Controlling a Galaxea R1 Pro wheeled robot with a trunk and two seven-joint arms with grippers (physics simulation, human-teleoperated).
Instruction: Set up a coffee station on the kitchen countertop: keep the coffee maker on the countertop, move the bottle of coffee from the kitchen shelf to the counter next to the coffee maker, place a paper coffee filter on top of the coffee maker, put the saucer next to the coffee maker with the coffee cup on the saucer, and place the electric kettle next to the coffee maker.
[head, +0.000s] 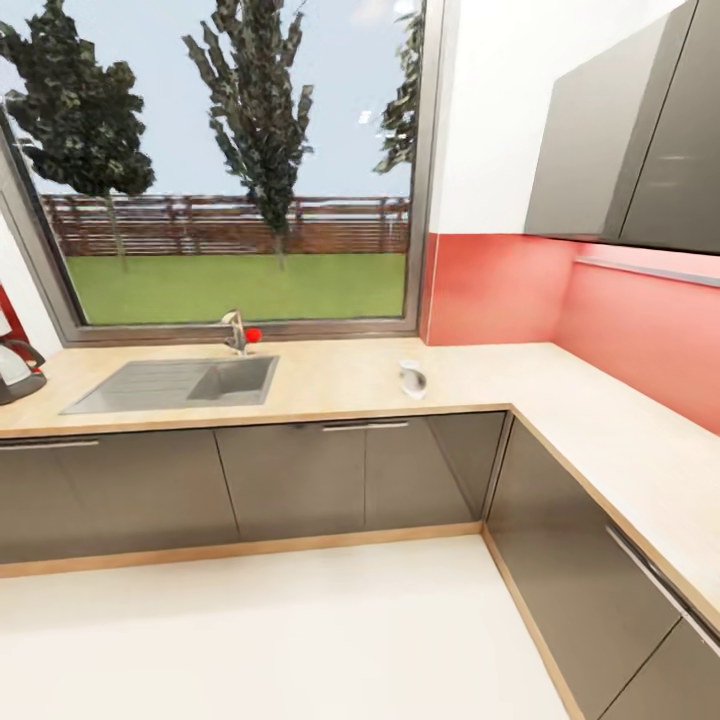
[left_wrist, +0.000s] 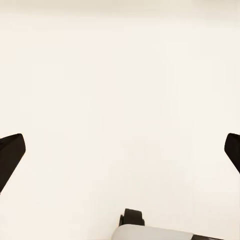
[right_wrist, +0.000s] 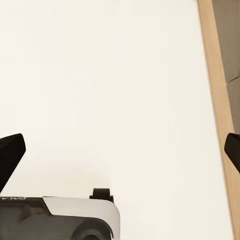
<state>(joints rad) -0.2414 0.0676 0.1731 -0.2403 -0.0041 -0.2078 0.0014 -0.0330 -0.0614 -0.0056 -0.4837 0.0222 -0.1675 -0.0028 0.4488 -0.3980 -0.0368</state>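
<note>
1. Ahead, in the head view, the table (head: 330, 385) runs under the window with the sink (head: 180, 383) set into it, then turns along the red wall on the robot's right. A small white thing (head: 412, 378) lies on it near the corner, right of the sink; it may be the paper filter or the cup, too small to tell. At the far left edge a kettle (head: 17, 370) stands on the table. All of this lies forward of the robot, across open floor (head: 280, 640), so the base likely has to close in before either arm can reach.
2. In the left wrist view, the left tool (left_wrist: 120, 152) is spread wide and empty, pointing at bare floor.
3. In the right wrist view, the right tool (right_wrist: 120, 155) is likewise spread and empty, above floor beside the wooden plinth (right_wrist: 217, 110) of the cabinets, so the right arm is probably nearer the table.
</note>
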